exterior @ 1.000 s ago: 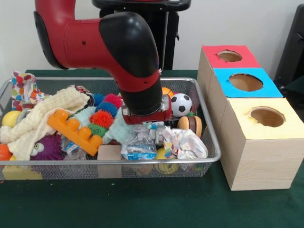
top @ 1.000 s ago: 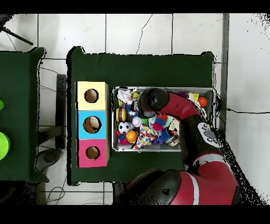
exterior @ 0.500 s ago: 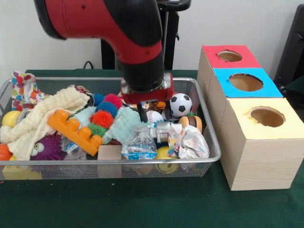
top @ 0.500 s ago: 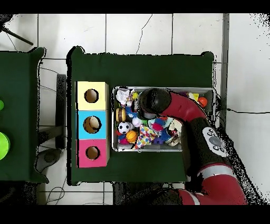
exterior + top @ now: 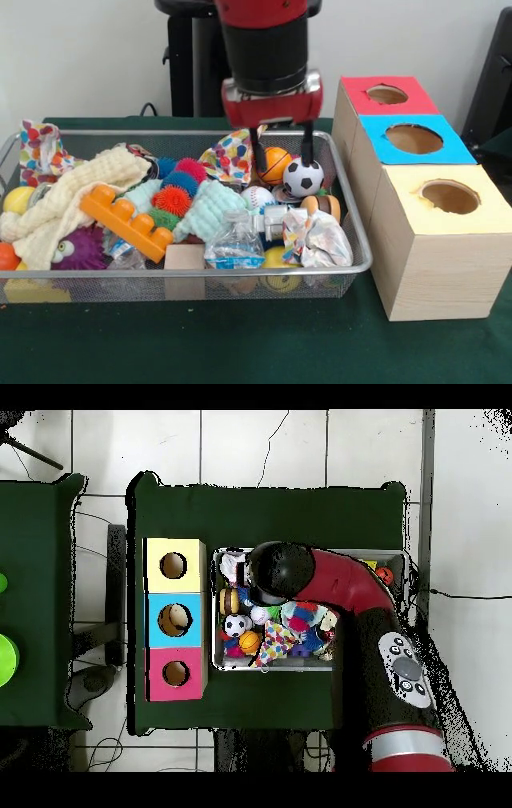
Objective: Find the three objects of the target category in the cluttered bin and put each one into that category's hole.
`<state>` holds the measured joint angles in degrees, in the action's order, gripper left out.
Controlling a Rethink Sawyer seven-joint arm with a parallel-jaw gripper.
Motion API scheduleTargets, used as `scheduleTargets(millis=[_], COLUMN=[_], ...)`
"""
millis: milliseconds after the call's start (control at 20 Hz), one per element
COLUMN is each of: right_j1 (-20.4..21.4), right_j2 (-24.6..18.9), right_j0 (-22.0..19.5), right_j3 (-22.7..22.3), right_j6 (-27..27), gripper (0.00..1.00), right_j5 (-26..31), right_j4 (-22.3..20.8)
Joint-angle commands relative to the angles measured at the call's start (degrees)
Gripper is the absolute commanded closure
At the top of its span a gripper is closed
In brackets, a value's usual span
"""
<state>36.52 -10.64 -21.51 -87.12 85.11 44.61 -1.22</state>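
While hanging over the near right part of the bin (image 5: 352, 232) with fingers spread and nothing pinched, gripper (image 5: 282, 166) frames the orange ball (image 5: 276, 164) at frame centre. Likely targets, judging by the task: that ball, the soccer ball (image 5: 304, 177) touching it on the right, and the baseball (image 5: 258, 197) just below.

Risks if descending on the orange ball:
- may catch the patterned cloth (image 5: 232, 156) just left of the orange ball and drag it up too
- may nudge the soccer ball, packed tight against its neighbour, so that a round surface rolls out of the pinch
- may clip the bin rim on the way to the holes at the right, e.g. the blue hole (image 5: 414, 138)

Cannot tell which hole is right
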Motion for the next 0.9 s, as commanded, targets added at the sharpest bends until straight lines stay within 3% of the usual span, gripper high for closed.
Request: scheduleTargets(millis=[50, 350, 900], right_j1=[-0.52, -4.53, -14.24], right_j2=[1.20, 1.31, 0.85], right_j0=[2.50, 2.15, 0.49], right_j3=[-3.45, -3.07, 5.88], right_j6=[13.45, 11.53, 6.74], gripper=[0.00, 0.00, 0.00], right_j5=[0.94, -5.34, -8.81], right_j4=[2.09, 1.93, 0.03])
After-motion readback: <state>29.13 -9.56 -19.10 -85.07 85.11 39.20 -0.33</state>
